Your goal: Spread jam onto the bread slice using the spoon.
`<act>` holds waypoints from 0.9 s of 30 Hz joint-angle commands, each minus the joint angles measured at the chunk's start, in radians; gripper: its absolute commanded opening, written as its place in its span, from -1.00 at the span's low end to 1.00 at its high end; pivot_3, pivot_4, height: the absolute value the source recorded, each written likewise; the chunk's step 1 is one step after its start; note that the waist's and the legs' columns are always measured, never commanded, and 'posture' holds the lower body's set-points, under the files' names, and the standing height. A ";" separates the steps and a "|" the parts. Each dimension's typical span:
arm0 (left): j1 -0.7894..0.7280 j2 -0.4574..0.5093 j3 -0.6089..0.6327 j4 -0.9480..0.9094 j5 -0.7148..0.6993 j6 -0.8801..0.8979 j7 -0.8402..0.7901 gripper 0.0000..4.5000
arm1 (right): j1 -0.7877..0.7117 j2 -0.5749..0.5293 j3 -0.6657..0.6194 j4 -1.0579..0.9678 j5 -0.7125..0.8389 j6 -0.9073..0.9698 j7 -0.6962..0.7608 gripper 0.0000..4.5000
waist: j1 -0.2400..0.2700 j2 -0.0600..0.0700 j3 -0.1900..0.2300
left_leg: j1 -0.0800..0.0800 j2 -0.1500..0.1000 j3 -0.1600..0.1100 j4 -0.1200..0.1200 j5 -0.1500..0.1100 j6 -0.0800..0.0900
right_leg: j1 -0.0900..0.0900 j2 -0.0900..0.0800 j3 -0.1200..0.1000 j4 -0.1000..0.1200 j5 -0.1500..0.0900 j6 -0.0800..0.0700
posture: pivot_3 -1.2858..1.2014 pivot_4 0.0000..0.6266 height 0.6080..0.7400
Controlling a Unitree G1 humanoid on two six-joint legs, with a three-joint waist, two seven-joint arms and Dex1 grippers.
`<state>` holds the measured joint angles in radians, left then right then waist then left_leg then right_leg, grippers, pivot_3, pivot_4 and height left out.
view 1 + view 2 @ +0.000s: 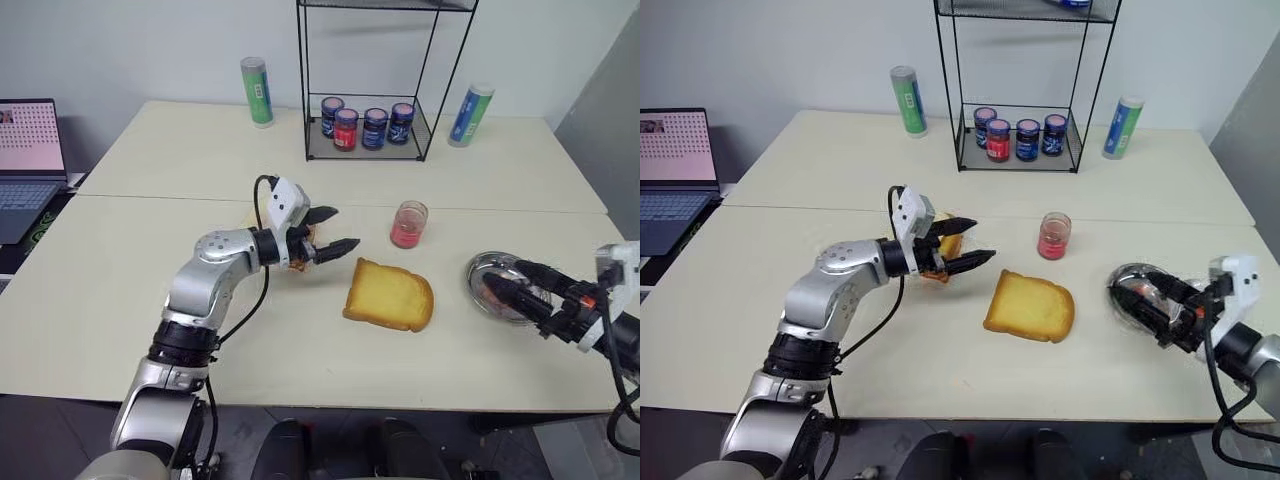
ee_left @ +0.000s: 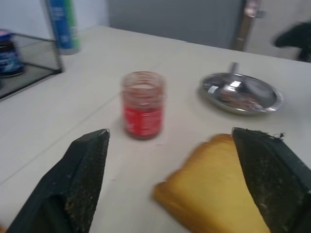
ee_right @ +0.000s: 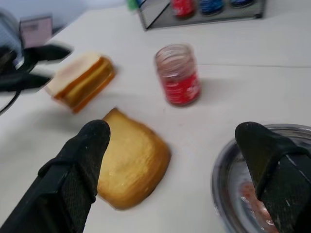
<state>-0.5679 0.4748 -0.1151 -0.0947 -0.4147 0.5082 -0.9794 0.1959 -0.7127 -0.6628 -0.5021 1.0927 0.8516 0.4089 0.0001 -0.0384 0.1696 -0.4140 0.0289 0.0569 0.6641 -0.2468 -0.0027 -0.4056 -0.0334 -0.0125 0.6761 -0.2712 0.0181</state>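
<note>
We note the bread slice (image 1: pixel 389 296) nearest us, lying flat on the table (image 1: pixel 150 300) approx. mid-width, nothing touching it. No jam visible on its top face.

To its right sits a round steel dish (image 1: pixel 480 270) near the table's right edge. The right gripper (image 1: pixel 512 290) hangs over the dish, fingers spread wide apart, nothing between them. In the left wrist view a spoon (image 2: pixel 232 80) lies in the dish, handle resting toward the rim; reddish smears show in the dish bottom.

Left of the bread slice, the left gripper (image 1: pixel 330 232) is raised above the table, pointing toward the robot's right, fingers open wide and empty. Just behind and below it lies a stack of paler slices (image 3: pixel 80 80), partly hidden by the gripper in the head views.

Beyond the bread slice, a bit to the right, stands the jam (image 1: pixel 408 224), jar upright, no lid, apart from both grippers.

Further back: a black wire rack (image 1: pixel 370 140) holding three dark blue lidded jars (image 1: pixel 365 124) and a red one. A green tube (image 1: pixel 257 92) stands left of the rack, a blue-green tube (image 1: pixel 470 115) right of it. A laptop (image 1: pixel 28 160) sits at far left, off the table.
</note>
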 commanded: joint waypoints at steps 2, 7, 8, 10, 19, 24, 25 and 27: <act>-0.032 0.050 0.025 -0.203 -0.151 0.105 -0.076 0.99 | 0.000 0.033 -0.112 0.144 -0.002 -0.017 -0.073 1.00 | 0.000 0.000 0.000 | 0.000 0.000 0.000 0.000 0.000 0.000 | 0.000 0.000 0.000 0.000 0.000 0.000 | 0.03 -0.52 1.00; -0.047 0.020 -0.015 -0.244 -0.171 0.155 -0.032 0.99 | -0.115 0.077 -0.170 0.346 0.147 0.044 -0.192 1.00 | -0.003 0.002 -0.001 | 0.001 0.000 0.001 0.000 0.000 0.000 | 0.000 0.005 0.002 0.000 0.000 0.001 | 0.03 -0.52 1.00; -0.046 0.008 -0.022 -0.248 -0.170 0.157 -0.019 0.99 | -0.132 0.086 -0.170 0.369 0.157 0.048 -0.210 1.00 | -0.003 0.003 -0.001 | 0.002 0.000 0.002 0.000 0.000 0.000 | 0.000 0.005 0.003 0.001 0.000 0.000 | 0.03 -0.52 1.00; -0.036 -0.019 -0.050 -0.252 -0.145 0.139 0.007 0.99 | -0.160 0.100 -0.142 0.425 0.144 0.052 -0.209 1.00 | -0.003 0.003 -0.001 | 0.002 0.000 0.002 0.000 0.000 0.000 | 0.000 0.006 0.003 0.001 0.000 0.000 | 0.03 -0.52 1.00; 0.001 -0.061 -0.070 -0.278 -0.126 0.138 0.087 0.99 | -0.388 0.122 -0.023 0.743 0.012 -0.002 -0.153 1.00 | -0.007 0.008 -0.001 | 0.003 0.001 0.002 0.000 0.000 0.000 | 0.000 0.008 0.004 0.001 0.000 0.000 | 0.03 -0.52 1.00; 0.014 -0.049 -0.062 -0.303 -0.136 0.154 0.106 0.99 | -0.489 0.113 0.014 0.893 -0.058 -0.031 -0.088 1.00 | -0.006 0.009 -0.001 | 0.003 0.001 0.002 0.000 0.000 0.000 | 0.000 0.009 0.004 0.001 0.000 0.000 | 0.03 -0.52 1.00; 0.017 -0.047 -0.060 -0.308 -0.140 0.159 0.111 0.99 | -0.503 0.112 0.019 0.914 -0.069 -0.037 -0.079 1.00 | -0.006 0.009 -0.001 | 0.003 0.001 0.002 0.000 0.000 0.000 | 0.000 0.009 0.005 0.001 0.000 0.000 | 0.03 -0.52 1.00; 0.020 -0.047 -0.058 -0.316 -0.145 0.166 0.121 0.99 | -0.528 0.105 0.025 0.957 -0.095 -0.047 -0.056 1.00 | -0.007 0.009 -0.001 | 0.003 0.001 0.003 0.000 0.000 0.000 | 0.000 0.009 0.005 0.000 0.000 0.000 | 0.03 -0.52 1.00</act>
<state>-0.5478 0.4276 -0.1902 -0.3586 -0.5458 0.6720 -0.8724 -0.3074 -0.5899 -0.6416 0.4199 1.0276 0.8272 0.3212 -0.0073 -0.0295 0.1682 -0.4110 0.0298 0.0598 0.6640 -0.2468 -0.0024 -0.4051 -0.0249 -0.0071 0.6766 -0.2711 0.0180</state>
